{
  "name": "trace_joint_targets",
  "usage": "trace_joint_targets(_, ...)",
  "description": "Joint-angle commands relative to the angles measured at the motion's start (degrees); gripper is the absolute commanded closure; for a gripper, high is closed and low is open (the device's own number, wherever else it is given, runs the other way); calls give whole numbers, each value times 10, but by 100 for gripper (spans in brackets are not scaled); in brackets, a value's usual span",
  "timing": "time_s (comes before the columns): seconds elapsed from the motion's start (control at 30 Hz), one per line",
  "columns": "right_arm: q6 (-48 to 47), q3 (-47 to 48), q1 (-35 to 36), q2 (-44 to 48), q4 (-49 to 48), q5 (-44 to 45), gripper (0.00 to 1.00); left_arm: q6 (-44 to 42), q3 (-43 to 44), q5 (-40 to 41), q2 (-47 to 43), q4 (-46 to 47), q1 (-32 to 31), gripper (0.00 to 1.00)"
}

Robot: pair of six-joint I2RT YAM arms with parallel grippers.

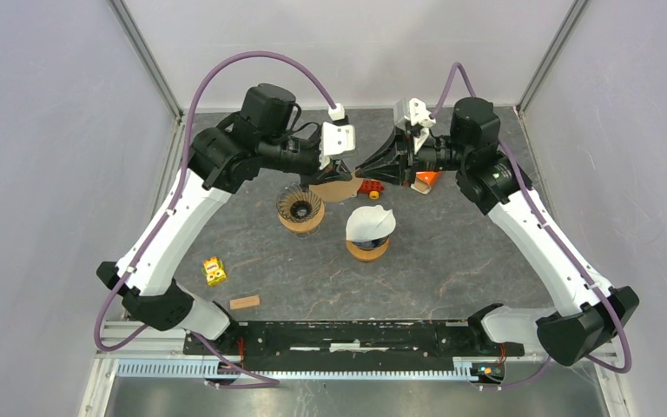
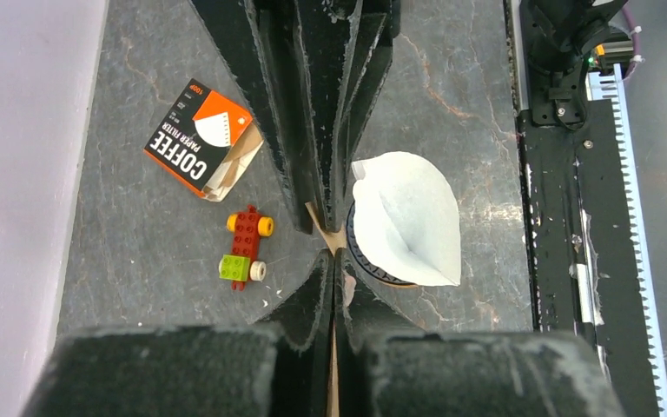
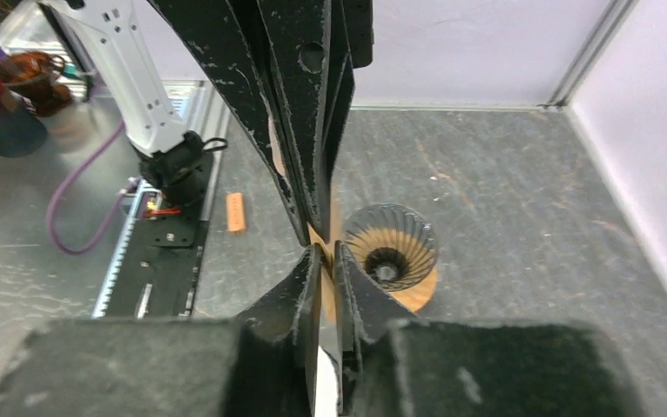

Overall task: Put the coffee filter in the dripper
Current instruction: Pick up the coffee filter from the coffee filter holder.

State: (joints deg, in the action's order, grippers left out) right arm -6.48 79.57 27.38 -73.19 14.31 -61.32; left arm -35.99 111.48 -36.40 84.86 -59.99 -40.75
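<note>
Bench (image 1: 452,261): dark grey stone pattern with pale and rust veins.
Flat brown paper coffee filter (image 1: 337,188): plain tan.
White paper filter cone (image 2: 408,221): unmarked white.
Ribbed dark glass dripper (image 3: 391,248): black radial ribs on a honey-brown wooden ring.
Cardboard filter box (image 2: 198,137): orange and black with white lettering.
Toy brick car (image 2: 245,230): red, with yellow wheels and one lime-green brick.
Small cube (image 1: 214,271): yellow.

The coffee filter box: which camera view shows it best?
Left wrist view: the coffee filter box lies in plain sight, its label readable. The top view shows only its orange corner under the right arm. The right wrist view misses it.
</note>
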Motion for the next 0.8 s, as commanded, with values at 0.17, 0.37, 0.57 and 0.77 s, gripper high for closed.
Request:
trace_joint_targets(0.17,-91,-21,0,63,39,31,43,50,-5,-119,-69,17,43,98)
trace_joint_targets(0.37,-151,-73,-1,104,60,10,34,169,-66,-239,-110,117,104,98)
trace_joint_targets(0.57,-104,-109,8,108,2,-15,37,343,-127,-293,-121,269,124,98)
trace_joint_targets(0.77,-86,-114,20,101,-19,-25,43,416,-161,-305,-127,331,138,98)
